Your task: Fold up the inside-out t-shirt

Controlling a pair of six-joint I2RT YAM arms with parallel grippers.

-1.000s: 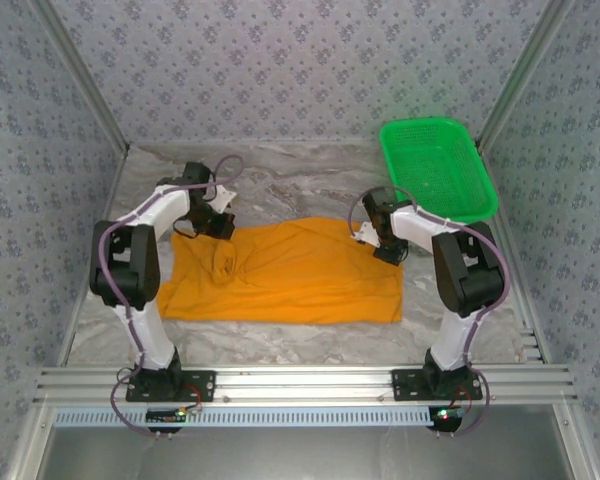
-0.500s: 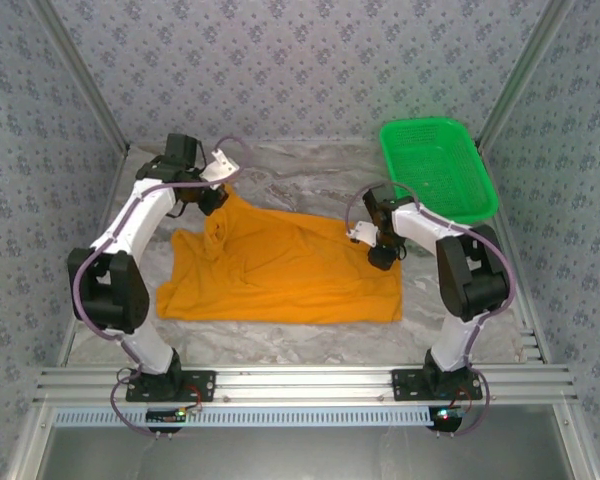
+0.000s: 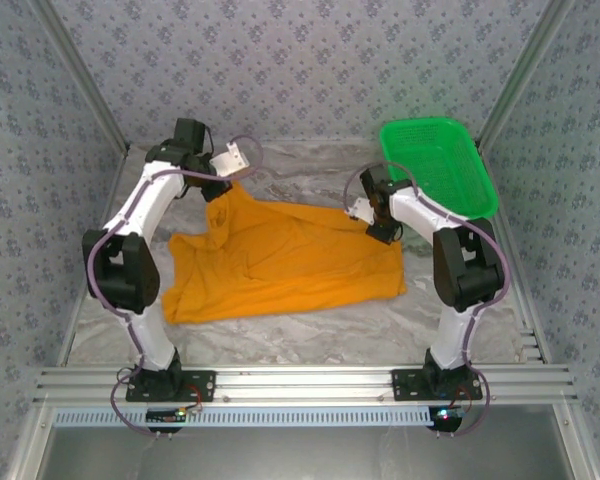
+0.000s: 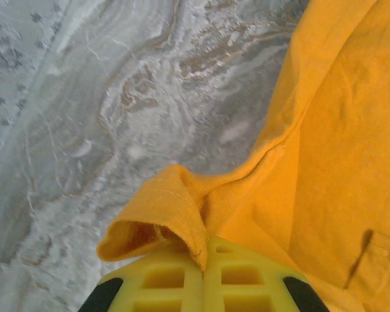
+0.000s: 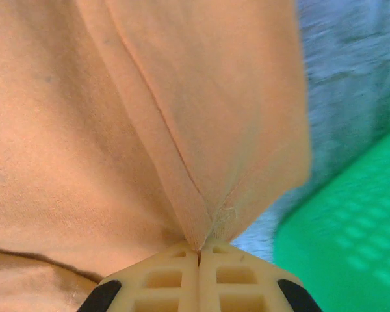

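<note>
Top view: orange t-shirt [image 3: 290, 265] spread on bench [image 3: 310, 180]; left pincer [image 3: 218, 190] and right pincer [image 3: 380, 230] at its far corners; green basket [image 3: 425, 122] rear right.
Left wrist: pincer pinching t-shirt hem fold.
Right wrist: pincer pinching seamed t-shirt edge, basket beside.

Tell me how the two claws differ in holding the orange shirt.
The left gripper pinches a curled fold at the far left corner of the shirt; the right gripper pinches a seamed edge near the green basket. The left arm stretches farther back than the right arm. Both are shut on cloth.
</note>
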